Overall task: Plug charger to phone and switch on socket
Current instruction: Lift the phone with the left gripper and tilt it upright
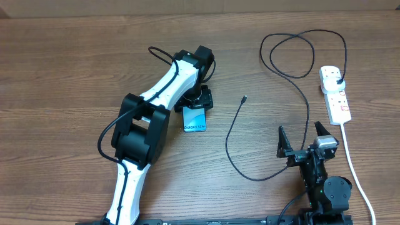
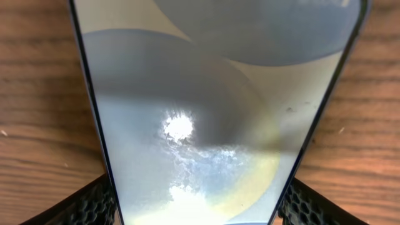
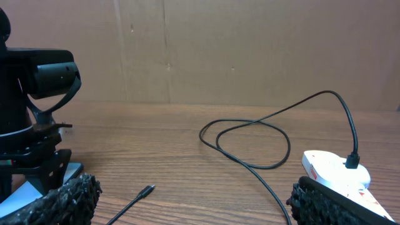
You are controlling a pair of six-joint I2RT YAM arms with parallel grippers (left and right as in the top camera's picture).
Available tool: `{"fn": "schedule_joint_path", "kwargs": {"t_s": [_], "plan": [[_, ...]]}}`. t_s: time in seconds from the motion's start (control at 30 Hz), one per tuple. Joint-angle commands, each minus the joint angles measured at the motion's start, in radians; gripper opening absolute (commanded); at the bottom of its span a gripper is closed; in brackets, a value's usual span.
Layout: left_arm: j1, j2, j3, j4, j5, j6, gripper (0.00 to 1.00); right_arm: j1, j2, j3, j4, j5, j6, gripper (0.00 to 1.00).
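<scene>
The phone (image 1: 195,119) lies on the wooden table with its "Galaxy" screen facing up. My left gripper (image 1: 199,100) reaches down over its far end. In the left wrist view the phone (image 2: 200,112) fills the frame, and my left gripper (image 2: 199,187) has a black pad against each long edge. The charger cable (image 1: 294,81) loops across the table. Its connector tip (image 1: 244,98) (image 3: 147,189) lies loose to the right of the phone. Its plug (image 1: 338,80) (image 3: 352,161) sits in the white socket (image 1: 335,94) (image 3: 331,172). My right gripper (image 1: 302,134) (image 3: 194,200) stands open and empty at the front right.
The socket's thick white cord (image 1: 353,165) runs toward the front edge at the right. The left arm (image 3: 37,81) stands at the left of the right wrist view. A brown board wall (image 3: 219,44) backs the table.
</scene>
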Motion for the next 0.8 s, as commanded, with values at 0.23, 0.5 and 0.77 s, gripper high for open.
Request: {"fn": "schedule_joint_path", "kwargs": {"t_s": [0.23, 0.5, 0.77], "plan": [[0.041, 0.032, 0.140, -0.169, 0.129, 0.066, 0.56, 0.003, -0.010, -0.010, 0.002, 0.009, 0.002, 1.00], [0.066, 0.032, 0.180, -0.243, 0.252, 0.177, 0.63, 0.003, -0.010, -0.010, 0.002, 0.009, 0.002, 1.00], [0.134, 0.032, 0.183, -0.326, 0.585, 0.328, 0.62, 0.003, -0.010, -0.010, 0.002, 0.009, 0.002, 1.00]]}}
